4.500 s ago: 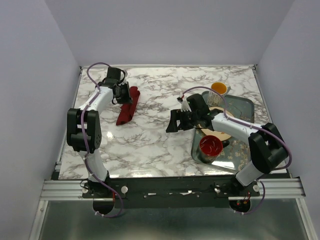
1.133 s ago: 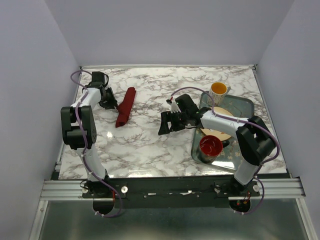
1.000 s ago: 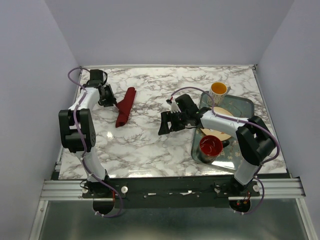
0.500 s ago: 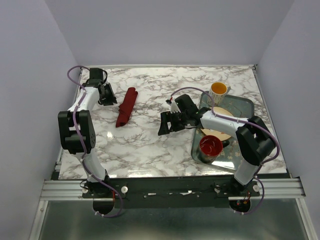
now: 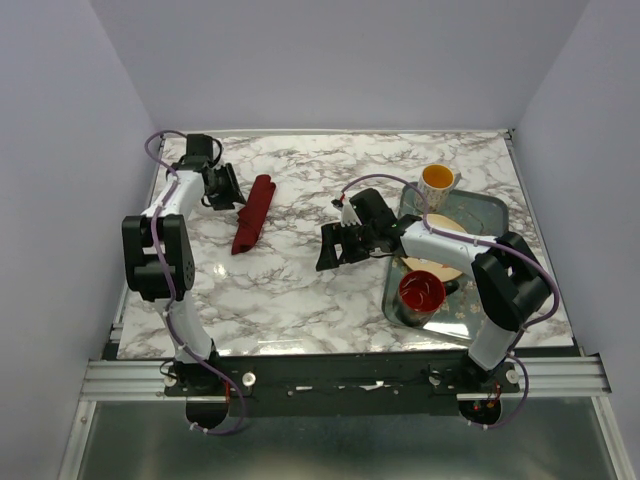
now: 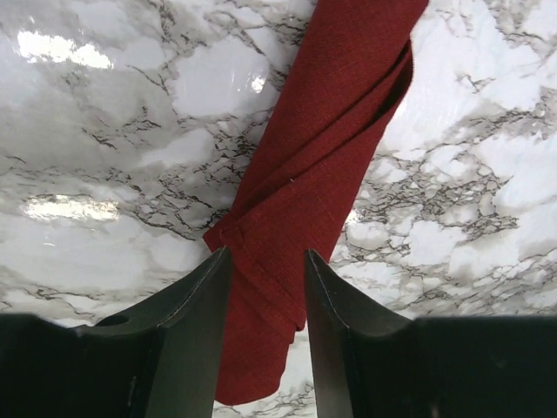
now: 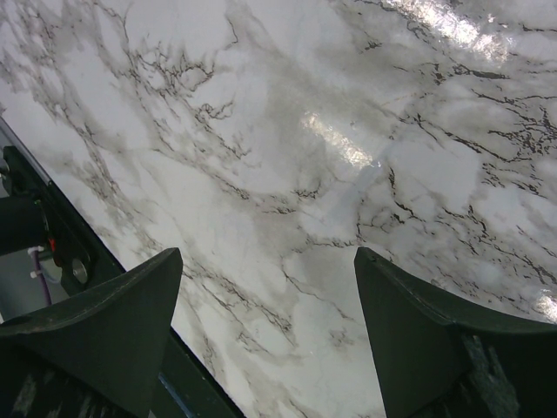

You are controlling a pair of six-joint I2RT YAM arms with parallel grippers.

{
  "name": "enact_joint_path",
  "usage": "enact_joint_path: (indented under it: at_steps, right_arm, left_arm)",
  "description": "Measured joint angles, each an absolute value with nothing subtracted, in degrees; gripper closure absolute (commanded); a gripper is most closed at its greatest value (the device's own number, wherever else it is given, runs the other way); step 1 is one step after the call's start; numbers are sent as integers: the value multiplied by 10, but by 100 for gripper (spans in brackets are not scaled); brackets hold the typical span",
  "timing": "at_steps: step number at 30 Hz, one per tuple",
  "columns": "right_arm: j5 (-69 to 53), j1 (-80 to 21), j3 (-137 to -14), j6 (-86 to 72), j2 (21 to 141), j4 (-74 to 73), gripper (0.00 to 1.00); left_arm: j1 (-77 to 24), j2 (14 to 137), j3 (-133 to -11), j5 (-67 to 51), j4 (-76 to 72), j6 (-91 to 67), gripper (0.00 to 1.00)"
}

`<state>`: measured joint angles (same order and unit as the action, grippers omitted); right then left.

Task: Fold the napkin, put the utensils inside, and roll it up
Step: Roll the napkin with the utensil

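Observation:
The napkin (image 5: 252, 213) is a dark red cloth rolled into a long narrow bundle, lying diagonally on the marble at the back left. My left gripper (image 5: 238, 193) is at the left side of its middle. In the left wrist view the roll (image 6: 322, 174) runs up and right from between the fingers, and the left gripper (image 6: 267, 257) stands open, above the roll with a strip of marble showing beside the right finger. My right gripper (image 5: 325, 250) hovers open over bare marble mid-table, with nothing between its fingers (image 7: 130, 296). The utensils do not show in any view.
A metal tray (image 5: 495, 205) sits at the right, holding a white mug with a yellow inside (image 5: 438, 180), a tan plate (image 5: 455, 272) and a mug with a red inside (image 5: 421, 292). The right arm reaches across the tray's left edge. Walls close the table at the back and sides.
My left gripper has shifted a little left over the last few seconds, and its jaws have widened. The right arm and the napkin have stayed put over the last second.

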<state>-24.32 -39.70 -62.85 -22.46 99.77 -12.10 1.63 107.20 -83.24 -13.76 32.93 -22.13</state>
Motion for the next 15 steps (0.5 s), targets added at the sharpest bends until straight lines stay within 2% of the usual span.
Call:
enact_joint_path:
  at_steps: [15]
  right_arm:
    - [-243,-397,-628,-225,998,-121,12]
  left_arm:
    - [16,1102,-830,-136,326,-216,52]
